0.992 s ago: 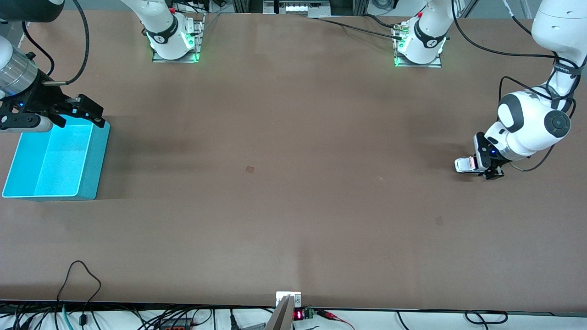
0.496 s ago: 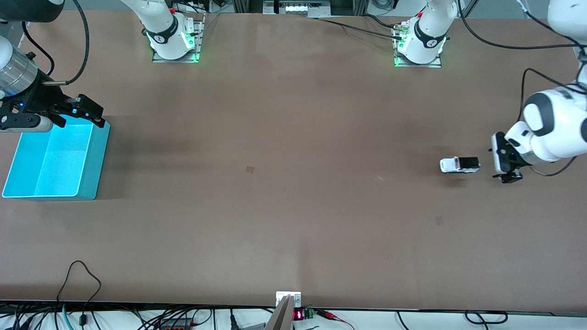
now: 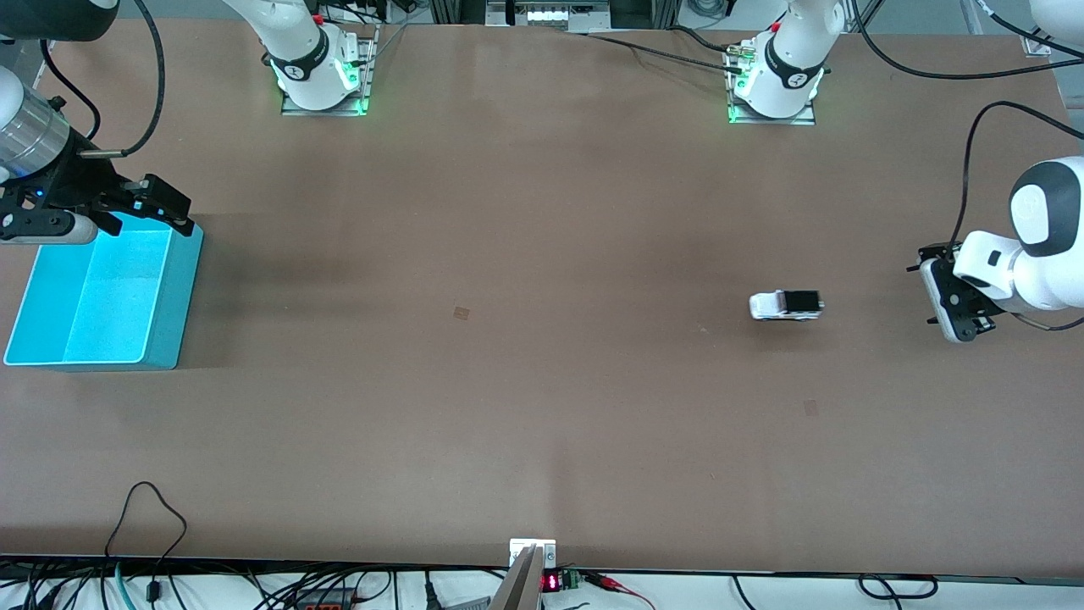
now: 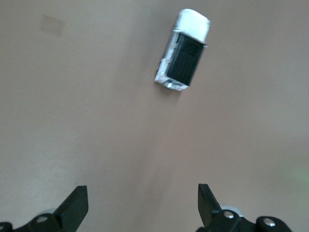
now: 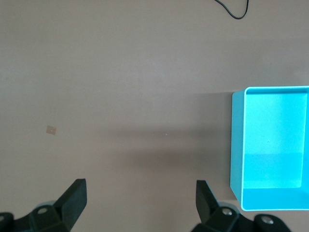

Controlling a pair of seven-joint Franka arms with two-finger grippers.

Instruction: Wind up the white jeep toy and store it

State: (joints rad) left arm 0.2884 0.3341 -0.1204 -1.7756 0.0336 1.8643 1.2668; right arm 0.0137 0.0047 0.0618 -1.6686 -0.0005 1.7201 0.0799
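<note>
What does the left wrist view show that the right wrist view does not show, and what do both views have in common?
Only the left wrist view shows the white jeep toy, standing free on the table, apart from the open left gripper. Only the right wrist view shows the blue bin, a black cable and the open right gripper. Both show brown table surface, a small square mark on it, and two spread black fingertips holding nothing.
</note>
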